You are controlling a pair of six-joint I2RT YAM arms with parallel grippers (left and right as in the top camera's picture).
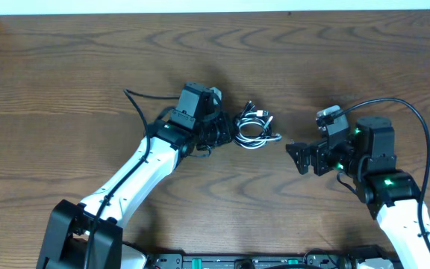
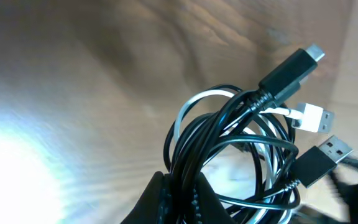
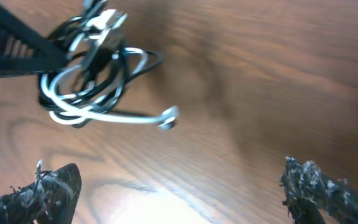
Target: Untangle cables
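Several cables (image 1: pixel 254 127), black with one white, are bunched midway between the counter's (image 1: pixel 66 67) left and right edges, pinched by the left claw (image 1: pixel 222 133) (likely anchoring them) while the right claw (image 1: pixel 295 157) faces them, spread and empty.

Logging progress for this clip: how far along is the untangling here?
Done: nothing separated; the cables are one knotted coil, black and white loops interlaced. In hand: the left gripper has its jaws closed on the coil's edge. The right gripper faces it, jaws open, holding nothing. Left: pull every cord free; a white plug end sticks out toward the right gripper.
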